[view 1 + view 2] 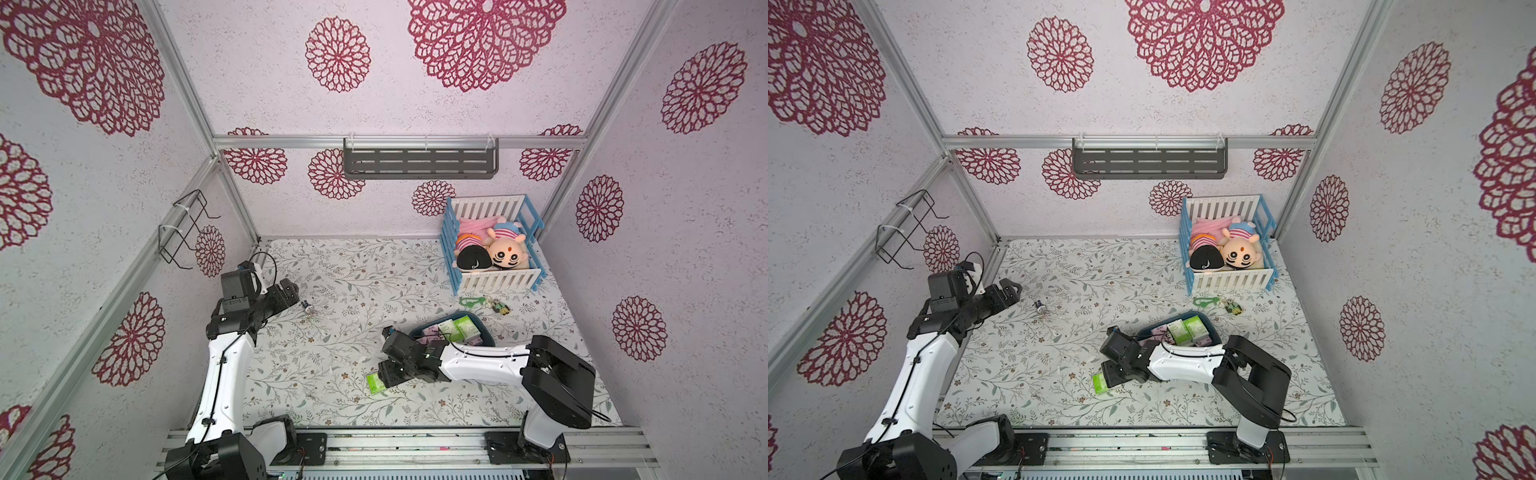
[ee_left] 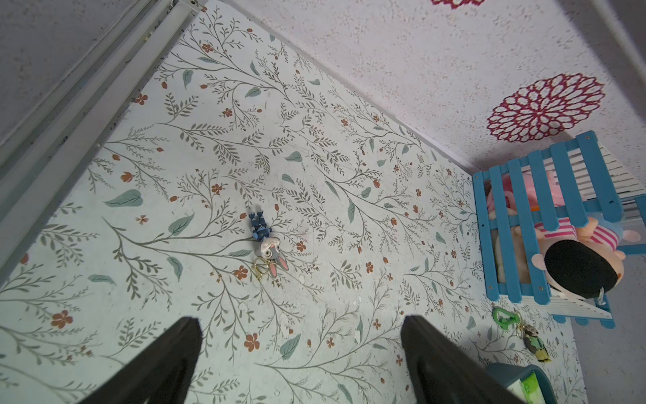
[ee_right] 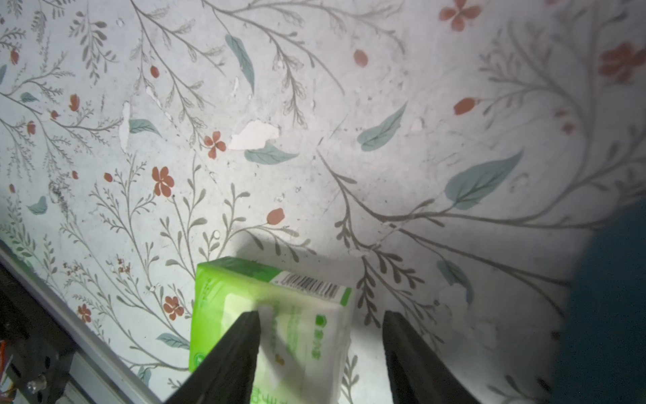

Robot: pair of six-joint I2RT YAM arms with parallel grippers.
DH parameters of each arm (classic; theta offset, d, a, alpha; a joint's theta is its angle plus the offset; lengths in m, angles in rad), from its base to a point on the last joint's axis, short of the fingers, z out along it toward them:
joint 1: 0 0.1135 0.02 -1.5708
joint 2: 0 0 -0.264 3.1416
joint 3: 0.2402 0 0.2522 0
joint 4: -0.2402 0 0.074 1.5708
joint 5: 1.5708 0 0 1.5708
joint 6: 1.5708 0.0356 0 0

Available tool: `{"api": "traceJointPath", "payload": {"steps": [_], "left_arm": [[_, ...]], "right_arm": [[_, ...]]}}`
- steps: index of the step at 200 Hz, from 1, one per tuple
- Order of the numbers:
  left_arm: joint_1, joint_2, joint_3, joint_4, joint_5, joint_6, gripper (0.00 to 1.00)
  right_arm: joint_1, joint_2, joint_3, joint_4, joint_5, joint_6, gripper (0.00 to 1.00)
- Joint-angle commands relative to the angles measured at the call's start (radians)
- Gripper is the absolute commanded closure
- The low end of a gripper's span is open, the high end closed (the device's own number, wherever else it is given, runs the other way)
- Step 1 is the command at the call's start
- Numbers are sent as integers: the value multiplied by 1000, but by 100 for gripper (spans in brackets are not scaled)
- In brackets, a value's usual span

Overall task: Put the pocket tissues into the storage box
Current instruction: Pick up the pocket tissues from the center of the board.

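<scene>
straddling one loose green pack [image 3: 279, 297] flat on the desk [image 1: 332, 353] with the right fingers [image 3: 230, 356] apart, nothing clamped: probably lining up a grab across its width. holding the left fingers [image 2: 167, 360] apart too, well clear. counting two more green packs [image 1: 459, 327] and some pink in the storage box [image 1: 484, 326] nearby, others possibly hidden.

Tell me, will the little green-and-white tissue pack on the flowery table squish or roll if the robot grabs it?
The flat lime green-and-white plastic-wrapped tissue pack probably squishes a little, since its wrapper looks soft and puffy. It lies on its broad face, so it likely won't roll. Its glossy film might slip when pushed.
</scene>
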Motion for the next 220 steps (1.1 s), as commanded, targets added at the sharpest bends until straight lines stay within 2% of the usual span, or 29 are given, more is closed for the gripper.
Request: {"api": "traceJointPath", "payload": {"steps": [1, 13, 43, 57, 70, 96, 134, 155, 192, 220], "left_arm": [[4, -11, 6, 12, 12, 13, 3], [5, -10, 6, 13, 17, 9, 3], [2, -23, -9, 16, 32, 3, 3], [-17, -28, -8, 5, -2, 12, 3], [-70, -28, 7, -19, -69, 45, 3], [-203, 2, 52, -39, -137, 87, 3], [-289, 11, 65, 69, -32, 6, 3], [-340, 14, 73, 136, 16, -14, 3], [-445, 61, 139, 155, 35, -1, 3], [-508, 90, 160, 197, 42, -2, 3]], "right_arm": [[6, 20, 22, 38, -51, 16, 44], [8, 36, 23, 46, -72, 20, 50], [11, 50, 27, 48, -84, 30, 85], [10, 38, 31, 43, -67, 26, 93], [5, 18, 33, 50, -50, 21, 100], [-29, -38, 33, 87, -41, -2, 100], [-133, -195, 18, 40, -23, -81, 100], [-232, -311, -14, -46, -14, -141, 100], [-417, -516, -53, -205, 21, -245, 100], [-560, -557, -53, -363, 27, -320, 100]]}}
